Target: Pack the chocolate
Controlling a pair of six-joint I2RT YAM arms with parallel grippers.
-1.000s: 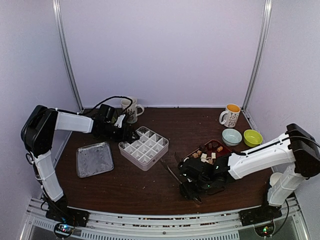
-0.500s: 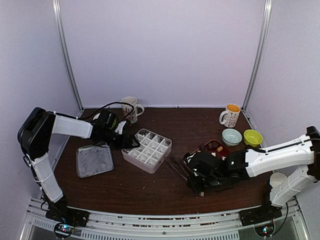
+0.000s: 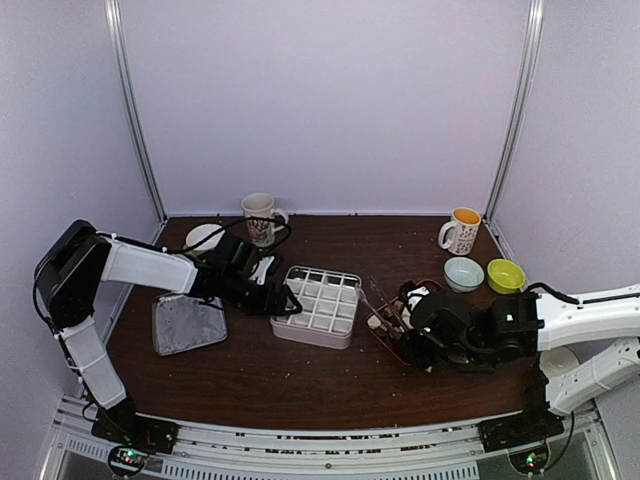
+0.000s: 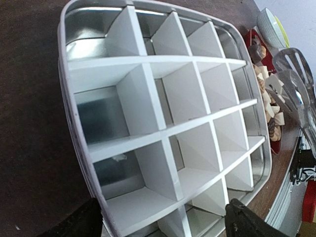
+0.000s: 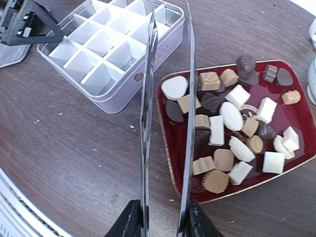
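right pincer (image 5: 163,222), bottom centre of its wrist view, is clenched on the handle end of the long metal tongs (image 5: 145,123); the two blades run up the frame, their tips apart and holding nothing; the right blade lies over the left edge of the red tray (image 5: 296,116), the left blade over the dark table (image 5: 74,163); the chocolate (image 5: 231,116) sits heaped in that tray at centre right, brown, tan and white pieces; the white divided box (image 5: 118,94) stands just beside it, upper left; left pincer (image 4: 165,224) is spread wide astride the box's near rim; whether it pinches the rim i cannot tell; every cell in view is bare, so packing looks not yet begun, and all the pieces are left to move.
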